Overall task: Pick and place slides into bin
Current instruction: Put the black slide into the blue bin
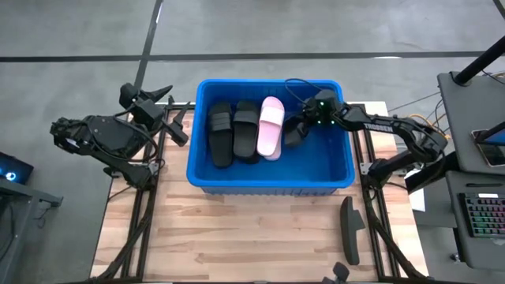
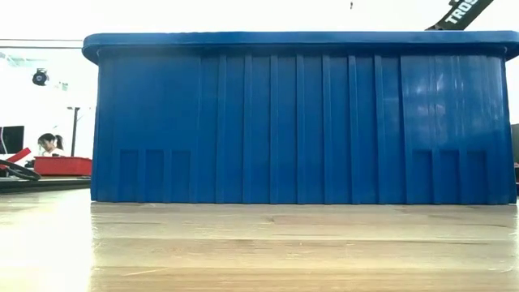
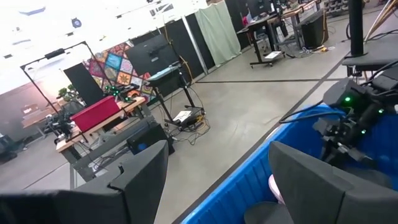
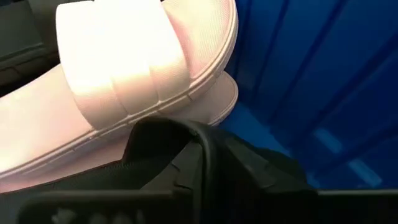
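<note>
The blue bin (image 1: 268,183) stands at the middle of the table and fills the low view (image 2: 300,122). On its floor lie two black slides (image 1: 221,134) (image 1: 246,130) and the pale pink slide (image 1: 271,126) side by side. Another black slide (image 1: 295,132) sits just right of the pink one, at the tip of my right gripper (image 1: 308,122), which reaches down into the bin from the far right. My left gripper (image 1: 180,128) hovers open outside the bin's left wall, holding nothing; its fingers (image 3: 149,174) point level. My right gripper is on the black slide (image 4: 165,149), coming slanting down from the bin's far right corner. The slide itself fills the wrist view's bottom and hides the place of contact. The slide lies close against the pink slide's side (image 4: 205,106), low in the bin.
A long dark object (image 1: 349,229) lies near the table's right edge in front of the bin. Bare wood (image 1: 252,237) stretches between the bin and the near edge. The right end of the bin's floor (image 1: 323,158) is bare. A person (image 2: 49,144) sits far off in the room.
</note>
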Controlling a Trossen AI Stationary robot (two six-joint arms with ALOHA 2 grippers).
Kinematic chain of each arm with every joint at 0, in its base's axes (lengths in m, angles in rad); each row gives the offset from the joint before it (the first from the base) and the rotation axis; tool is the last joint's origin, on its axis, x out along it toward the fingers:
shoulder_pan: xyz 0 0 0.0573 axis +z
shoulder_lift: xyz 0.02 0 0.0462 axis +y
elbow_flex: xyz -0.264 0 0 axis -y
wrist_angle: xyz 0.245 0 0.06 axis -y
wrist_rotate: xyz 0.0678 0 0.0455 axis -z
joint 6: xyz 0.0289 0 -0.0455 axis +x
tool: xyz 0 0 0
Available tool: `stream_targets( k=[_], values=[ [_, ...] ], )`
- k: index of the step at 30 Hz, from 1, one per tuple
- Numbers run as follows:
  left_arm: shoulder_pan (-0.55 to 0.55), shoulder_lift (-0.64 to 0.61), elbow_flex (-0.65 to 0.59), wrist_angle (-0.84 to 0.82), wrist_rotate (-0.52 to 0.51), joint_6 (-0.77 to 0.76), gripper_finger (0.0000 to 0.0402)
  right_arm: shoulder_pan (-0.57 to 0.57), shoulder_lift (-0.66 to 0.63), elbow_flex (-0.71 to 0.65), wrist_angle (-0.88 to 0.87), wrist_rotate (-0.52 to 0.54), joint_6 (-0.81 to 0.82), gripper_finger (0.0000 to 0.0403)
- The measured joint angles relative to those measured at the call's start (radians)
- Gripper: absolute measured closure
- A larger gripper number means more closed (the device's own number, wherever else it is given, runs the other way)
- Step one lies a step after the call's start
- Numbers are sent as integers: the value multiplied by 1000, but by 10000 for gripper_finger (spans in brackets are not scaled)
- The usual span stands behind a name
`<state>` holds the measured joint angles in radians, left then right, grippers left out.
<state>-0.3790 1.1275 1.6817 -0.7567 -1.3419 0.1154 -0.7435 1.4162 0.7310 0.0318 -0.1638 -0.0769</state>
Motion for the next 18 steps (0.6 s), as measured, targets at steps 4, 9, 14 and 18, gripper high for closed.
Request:
stream_targets(
  k=[4, 9, 14, 18],
  values=[
    [0, 2, 0, 0, 0, -2, 139, -6, 10, 46, -93, -7, -1, 305],
    [0, 5, 0, 0, 0, -3, 139, -14, 8, 83, -217, -3, -1, 242],
    [0, 4, 0, 0, 0, -3, 139, -15, 8, 117, -325, 4, -1, 188],
    [0, 4, 0, 0, 1, -3, 139, -15, 8, 147, -359, 4, -1, 163]
  ],
)
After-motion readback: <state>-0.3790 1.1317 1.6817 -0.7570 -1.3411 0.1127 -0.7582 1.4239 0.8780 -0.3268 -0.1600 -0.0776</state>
